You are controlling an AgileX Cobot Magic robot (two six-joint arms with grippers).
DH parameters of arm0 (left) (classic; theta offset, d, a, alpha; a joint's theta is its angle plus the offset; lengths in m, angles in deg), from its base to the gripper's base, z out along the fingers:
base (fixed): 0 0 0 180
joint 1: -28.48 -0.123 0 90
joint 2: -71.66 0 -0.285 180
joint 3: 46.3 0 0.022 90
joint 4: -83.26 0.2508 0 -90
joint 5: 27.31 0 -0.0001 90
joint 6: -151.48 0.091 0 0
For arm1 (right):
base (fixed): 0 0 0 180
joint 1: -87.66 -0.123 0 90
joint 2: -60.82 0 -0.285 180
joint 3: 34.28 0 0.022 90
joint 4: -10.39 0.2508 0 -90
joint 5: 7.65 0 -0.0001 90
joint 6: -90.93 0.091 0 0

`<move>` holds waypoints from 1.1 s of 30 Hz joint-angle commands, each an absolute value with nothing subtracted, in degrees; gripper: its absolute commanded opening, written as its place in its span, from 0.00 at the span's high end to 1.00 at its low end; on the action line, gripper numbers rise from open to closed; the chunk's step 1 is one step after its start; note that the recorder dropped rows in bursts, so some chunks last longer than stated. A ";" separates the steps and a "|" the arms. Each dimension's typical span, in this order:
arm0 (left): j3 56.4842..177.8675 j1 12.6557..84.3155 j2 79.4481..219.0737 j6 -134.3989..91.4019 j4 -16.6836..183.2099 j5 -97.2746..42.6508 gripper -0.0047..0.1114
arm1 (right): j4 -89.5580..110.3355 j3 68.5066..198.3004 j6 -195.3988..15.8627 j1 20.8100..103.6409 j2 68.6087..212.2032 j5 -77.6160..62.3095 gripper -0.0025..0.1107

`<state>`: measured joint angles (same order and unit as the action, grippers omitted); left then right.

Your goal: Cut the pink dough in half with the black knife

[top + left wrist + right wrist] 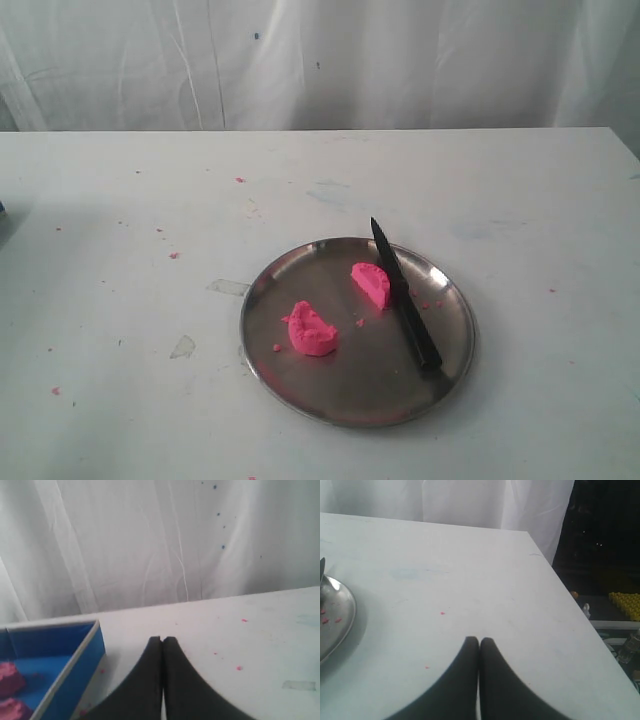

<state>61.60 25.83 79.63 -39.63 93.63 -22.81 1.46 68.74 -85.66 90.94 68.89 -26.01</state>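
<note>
The pink dough lies in two half-round chunks on the round steel plate (300,390): one chunk (312,330) at the plate's left, the other (371,284) near the middle. The black knife (404,297) rests on the plate beside the second chunk, tip over the far rim, handle toward the near right. Neither gripper shows in the exterior view. My left gripper (162,639) is shut on nothing above the bare table. My right gripper (479,640) is also shut and empty, to the right of the plate (340,617), whose edge shows in its view.
A blue tray (75,667) holding pink lumps (10,677) sits beside the left gripper. Tiny pink crumbs (174,255) dot the white table. The table's right edge (570,600) drops off to a dark area with yellow items (625,604). White curtain behind.
</note>
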 commanded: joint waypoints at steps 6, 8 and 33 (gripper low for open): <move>61.14 25.87 79.45 -29.05 87.14 -44.65 0.96 | 1.72 68.51 -86.31 91.08 68.61 -25.62 0.98; 61.14 26.77 79.45 -28.03 84.71 -47.93 0.96 | 1.72 68.51 -86.31 91.08 68.61 -25.62 0.98; 56.48 32.54 79.45 -31.09 83.26 -46.68 0.96 | 1.72 68.51 -86.31 91.08 68.61 -25.62 0.98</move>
<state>56.92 32.28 79.63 -31.24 83.26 -46.43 1.46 68.74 -85.77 90.94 68.89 -26.01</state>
